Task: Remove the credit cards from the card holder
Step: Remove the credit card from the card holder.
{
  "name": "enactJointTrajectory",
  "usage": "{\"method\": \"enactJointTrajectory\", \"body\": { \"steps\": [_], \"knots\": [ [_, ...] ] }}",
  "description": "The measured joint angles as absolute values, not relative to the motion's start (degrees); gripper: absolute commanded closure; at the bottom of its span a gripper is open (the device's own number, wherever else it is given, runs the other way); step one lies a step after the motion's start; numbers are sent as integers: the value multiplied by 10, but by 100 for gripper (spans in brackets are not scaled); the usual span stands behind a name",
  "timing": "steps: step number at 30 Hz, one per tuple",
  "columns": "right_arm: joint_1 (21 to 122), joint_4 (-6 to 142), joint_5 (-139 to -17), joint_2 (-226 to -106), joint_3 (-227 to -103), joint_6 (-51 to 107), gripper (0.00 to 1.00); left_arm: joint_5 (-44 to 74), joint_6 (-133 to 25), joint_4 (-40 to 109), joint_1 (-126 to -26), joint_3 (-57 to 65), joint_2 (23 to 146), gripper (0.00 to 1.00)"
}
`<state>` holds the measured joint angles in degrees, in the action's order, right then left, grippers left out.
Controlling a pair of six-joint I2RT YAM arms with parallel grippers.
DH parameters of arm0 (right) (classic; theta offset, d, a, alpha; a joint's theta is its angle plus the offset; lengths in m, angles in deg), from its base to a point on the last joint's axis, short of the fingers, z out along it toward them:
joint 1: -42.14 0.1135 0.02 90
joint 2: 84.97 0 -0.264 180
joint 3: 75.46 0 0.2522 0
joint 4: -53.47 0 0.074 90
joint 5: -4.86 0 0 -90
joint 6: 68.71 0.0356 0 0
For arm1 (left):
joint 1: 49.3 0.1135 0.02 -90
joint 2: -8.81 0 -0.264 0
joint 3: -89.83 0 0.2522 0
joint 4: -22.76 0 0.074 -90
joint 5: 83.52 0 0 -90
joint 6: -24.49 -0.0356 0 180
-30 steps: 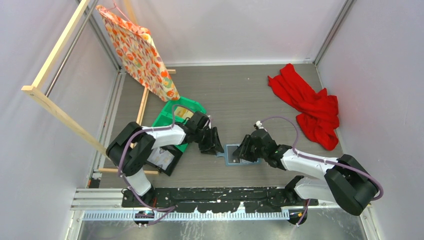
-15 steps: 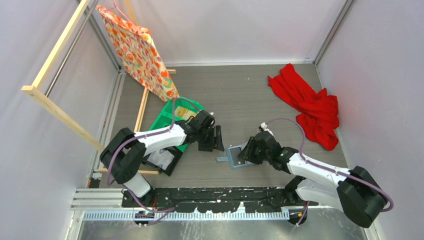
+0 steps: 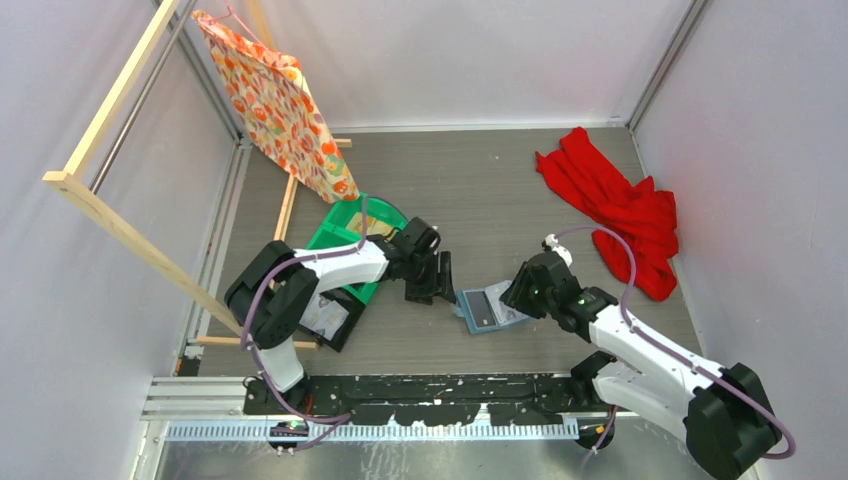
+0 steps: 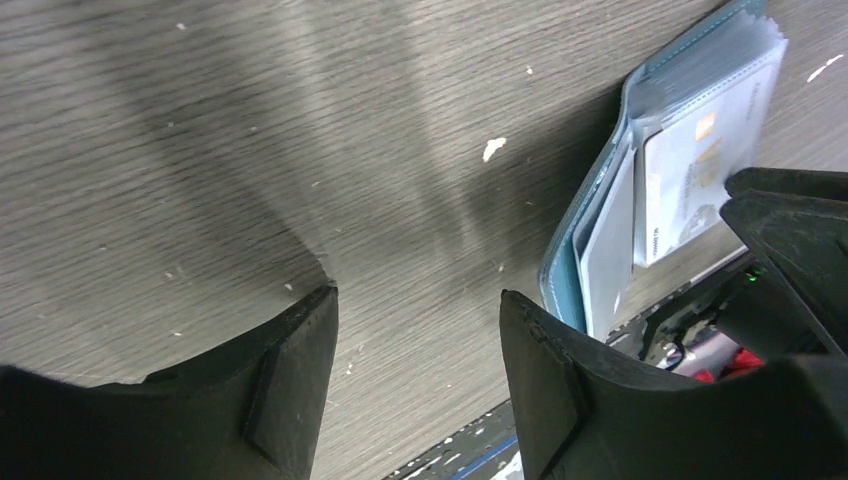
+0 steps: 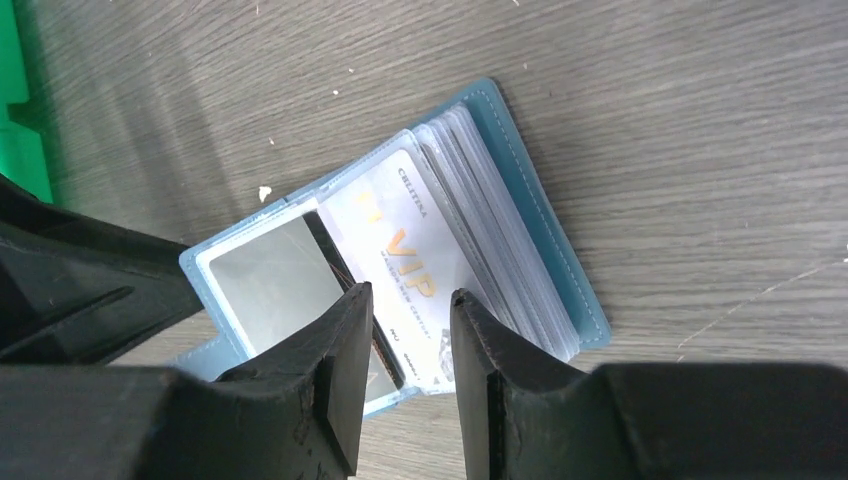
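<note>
My right end effector (image 5: pixel 408 300) is narrowly open over the soft, floppy card holder (image 5: pixel 530 230) tilted on the counter (image 5: pixel 650 100), my left end effector (image 4: pixel 418 298) wide and empty beside it; I judge the credit cards (image 5: pixel 400 230) light, stiff and slick, best pinched by an edge.

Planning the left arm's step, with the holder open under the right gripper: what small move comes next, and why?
Likely ease the left gripper, open and empty, onto the card holder at its free cover to pin it; the right gripper straddles the VIP card, not yet out of its sleeve.
</note>
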<state>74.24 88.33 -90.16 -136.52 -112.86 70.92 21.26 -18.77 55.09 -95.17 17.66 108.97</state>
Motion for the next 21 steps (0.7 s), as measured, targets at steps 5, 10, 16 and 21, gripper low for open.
{"method": "enactJointTrajectory", "body": {
  "steps": [5, 10, 16, 21],
  "knots": [
    [721, 864, -882, -1407, -1143, 692, 61, 243, -166, 527, -952, 178, 1098, 39],
    [715, 856, -873, -1416, -1147, 684, 61, 276, -129, 459, -952, 208, 1099, 42],
    [713, 856, -867, -1416, -1147, 679, 62, 275, -76, 367, -953, 275, 1068, 40],
    [712, 856, -865, -1415, -1146, 679, 62, 243, -48, 334, -953, 319, 1021, 33]
  ]
}}
